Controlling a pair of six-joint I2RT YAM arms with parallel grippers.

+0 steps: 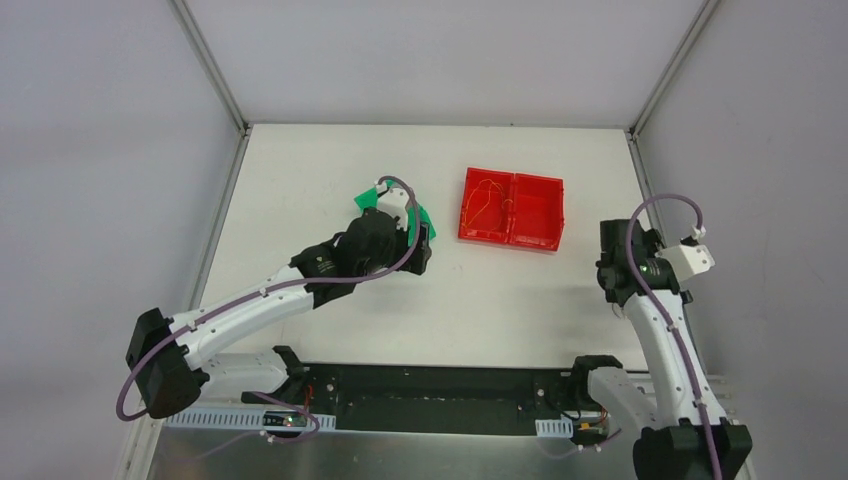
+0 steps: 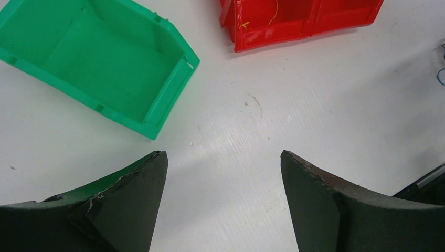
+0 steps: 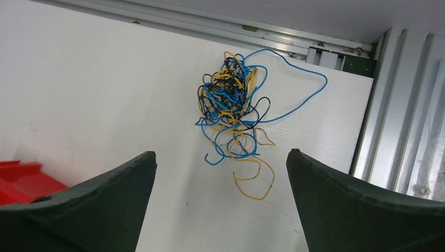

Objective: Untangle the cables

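Observation:
The cables (image 3: pixel 231 110) lie as a small knotted ball of blue, orange-yellow and black wire on the white table, close to its metal-railed edge. Loose blue and yellow loops trail out of the ball. My right gripper (image 3: pixel 221 153) hangs open just short of the ball, and a yellow loop lies on the table well below its fingers. In the top view the ball is hidden under my right arm (image 1: pixel 655 310). One thin yellow wire (image 1: pixel 487 205) lies in the left compartment of the red bin (image 1: pixel 545 240). My left gripper (image 2: pixel 224 155) is open over bare table, holding nothing.
A green bin (image 2: pixel 173 84) stands empty just beyond my left gripper, and in the top view this green bin (image 1: pixel 430 215) is mostly covered by the wrist. The red bin (image 2: pixel 273 37) lies further off. A bit of blue wire (image 2: pixel 440 76) shows at the right edge.

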